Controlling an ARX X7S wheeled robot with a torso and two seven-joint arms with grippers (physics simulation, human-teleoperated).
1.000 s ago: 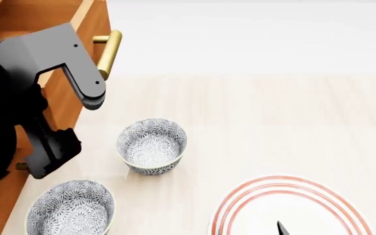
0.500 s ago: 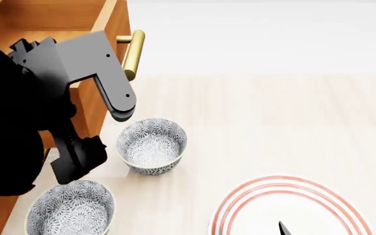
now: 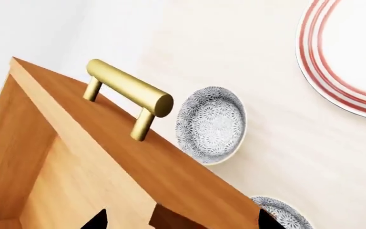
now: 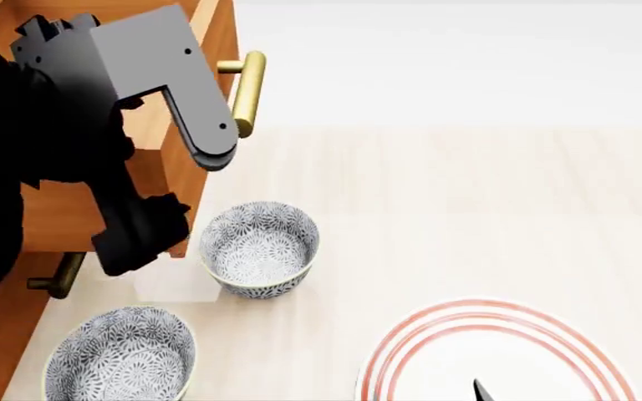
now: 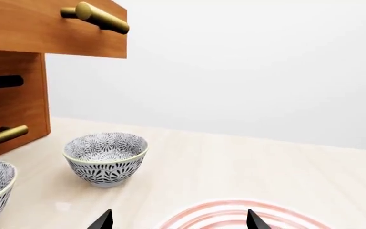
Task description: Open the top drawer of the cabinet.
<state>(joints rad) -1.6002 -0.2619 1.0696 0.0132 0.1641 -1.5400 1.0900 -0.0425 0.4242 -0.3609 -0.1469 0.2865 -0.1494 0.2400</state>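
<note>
1. Drawer position: the top drawer [image 4: 204, 50] of the cabinet [image 5: 15, 90] sits at the upper left of the head view, already pulled out so its front overhangs the lower drawers, as the right wrist view shows.
2. Handle axis: the brass bar handle [image 4: 248, 92] runs roughly top to bottom in the head view, on the right face of the drawer front.
3. Nearer arm: the left tool [image 4: 170, 180] is over the open drawer, its fingers spread to either side of the drawer front, apparently not pinching the handle. The right tool [image 5: 177, 220] is well apart at the lower edge, tips spread, over the red-ringed plate [image 4: 500, 355].
4. Coming move: any further pull would run rightward in the frame, away from the cabinet.
5. Change: compared with half a second ago, the drawer front and handle lie farther right, and the left arm sits higher.
6. Nearby: two patterned bowls [image 4: 260, 249] stand on the counter [image 4: 466, 200] below the drawer.
</note>
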